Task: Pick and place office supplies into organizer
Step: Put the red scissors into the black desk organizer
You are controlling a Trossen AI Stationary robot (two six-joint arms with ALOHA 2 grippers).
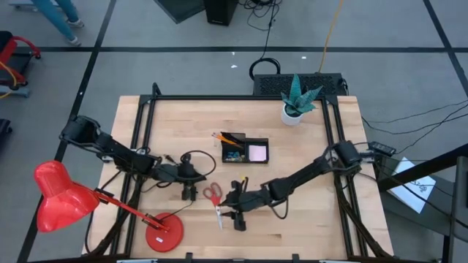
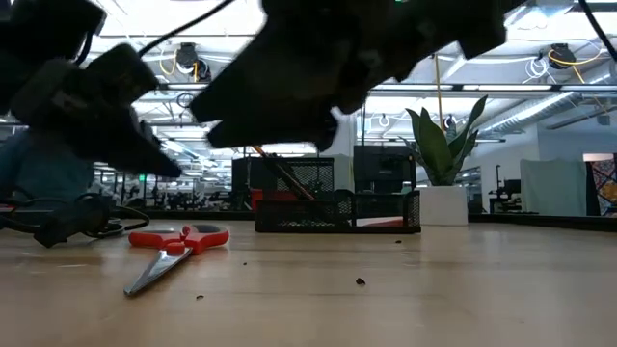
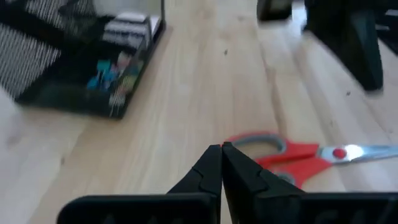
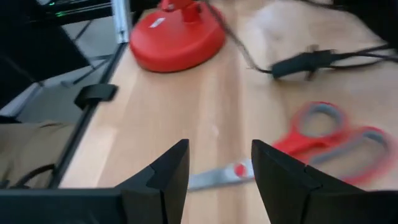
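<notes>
Red-handled scissors (image 1: 214, 199) lie flat on the wooden table, handles toward the far side, blades (image 1: 219, 218) toward the near edge. My right gripper (image 4: 217, 168) hovers open just over the blades (image 4: 214, 177), coming in from the right. My left gripper (image 3: 221, 158) is shut and points at the handles (image 3: 273, 152) from the left, a little short of them. The black mesh organizer (image 1: 245, 150) stands farther back, holding orange pencils (image 1: 228, 137), a pink pad (image 1: 257, 152) and blue clips (image 3: 102, 71).
The red lamp's round base (image 1: 164, 235) sits at the near left, its head (image 1: 58, 197) beyond the table's left edge. Black cables (image 1: 191, 162) lie left of the scissors. A white plant pot (image 1: 292, 114) stands at the far right. Bare wood lies right of the scissors.
</notes>
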